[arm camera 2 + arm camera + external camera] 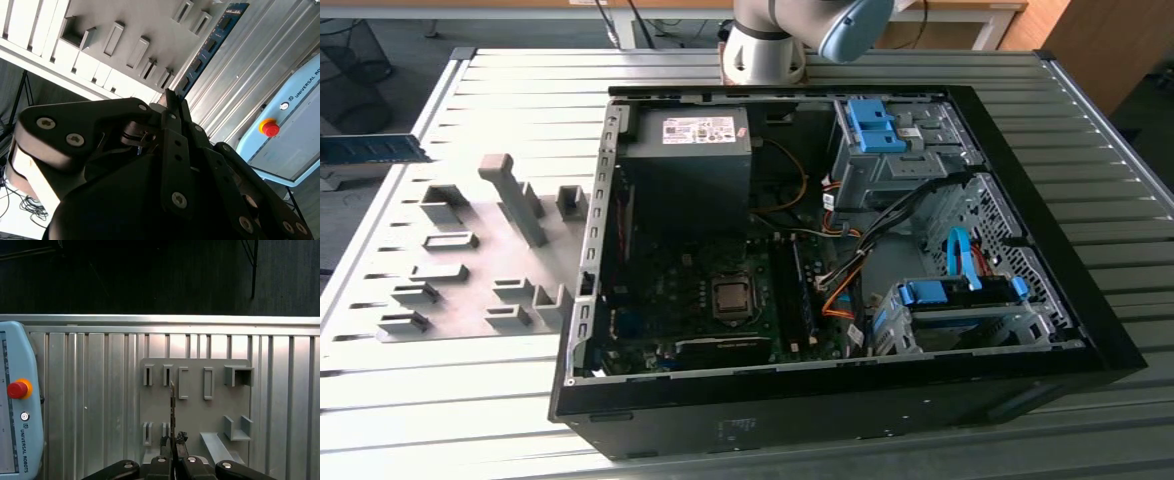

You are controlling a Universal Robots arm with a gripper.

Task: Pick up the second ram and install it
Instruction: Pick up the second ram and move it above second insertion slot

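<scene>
We see the second ram (374, 148) at the exterior view's left, held in the air near the table's edge. The gripper (173, 441) is clamped on one end of it, stick edge-on in the first wrist view. Next right is the grey holder plate (467, 300), then the open case (854, 405) with its black slots (790, 285), well apart from the ram. We judge it light, stiff and fragile: grip the board edges, not chips or contacts.

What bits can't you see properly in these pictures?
Memory stick: the exterior view's left edge cuts off one end.
Its chips and label: in the first wrist view it stands edge-on.
Its held end: the gripper covers it in the second wrist view.
Computer slots: too dark and small in the exterior view to tell which are filled.
</scene>
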